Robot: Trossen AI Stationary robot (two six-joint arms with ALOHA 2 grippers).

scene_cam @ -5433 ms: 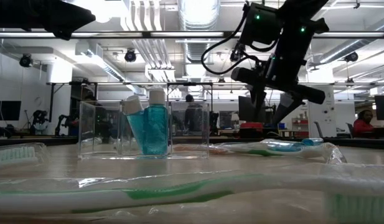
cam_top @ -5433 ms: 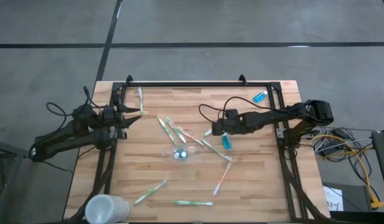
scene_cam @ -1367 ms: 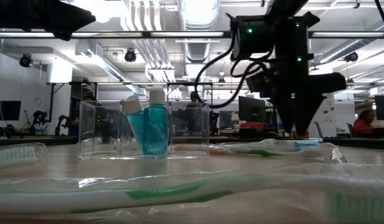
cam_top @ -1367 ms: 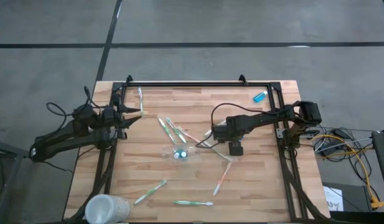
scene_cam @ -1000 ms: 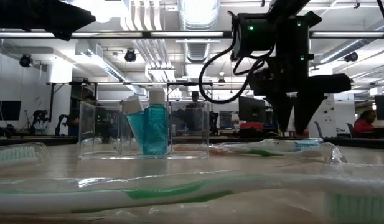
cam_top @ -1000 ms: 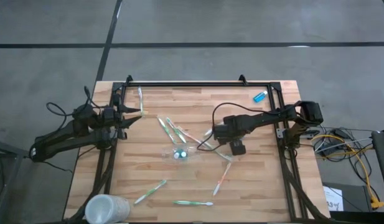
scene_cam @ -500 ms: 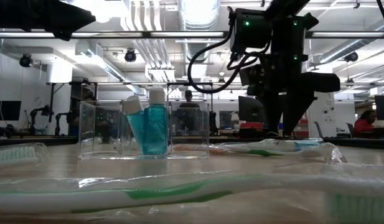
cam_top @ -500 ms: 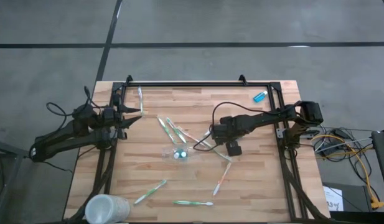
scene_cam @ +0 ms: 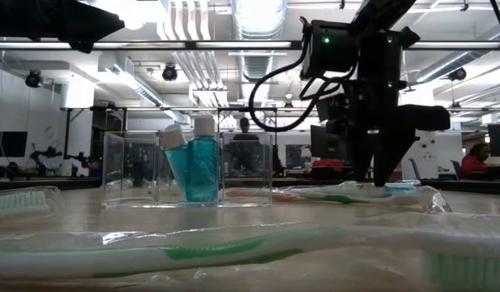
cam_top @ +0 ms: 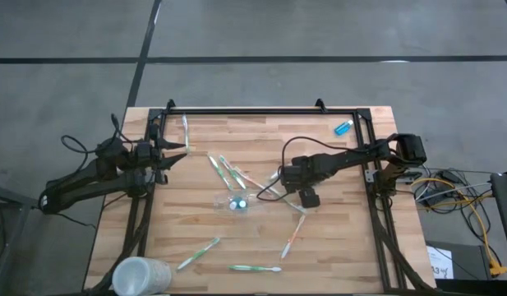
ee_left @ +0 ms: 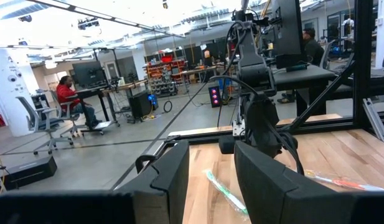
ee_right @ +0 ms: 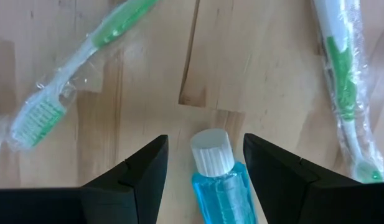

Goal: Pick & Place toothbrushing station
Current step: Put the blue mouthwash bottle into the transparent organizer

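The toothbrushing station (cam_top: 239, 201), a small clear holder, stands upright at mid-table with two blue tubes (scene_cam: 193, 166) inside it. Another blue tube (ee_right: 221, 186) with a white cap (ee_right: 211, 151) lies flat on the wood. My right gripper (ee_right: 204, 149) points down over it, open, one finger on either side of the cap end without touching. In the high view this gripper (cam_top: 306, 196) hides that tube. My left gripper (cam_top: 177, 152) waits open and level at the table's left edge. Wrapped toothbrushes (cam_top: 224, 170) lie scattered about.
A green wrapped toothbrush (ee_right: 67, 74) and another (ee_right: 341, 81) lie close on either side of the tube. Another blue tube (cam_top: 343, 127) lies at the far right corner. A frosted white cup (cam_top: 140, 275) lies at the near left. A black rail (cam_top: 261, 109) frames the table.
My right gripper has turned a long way, and its fingertips have sunk closer to the table over the lying blue tube. It stays open.
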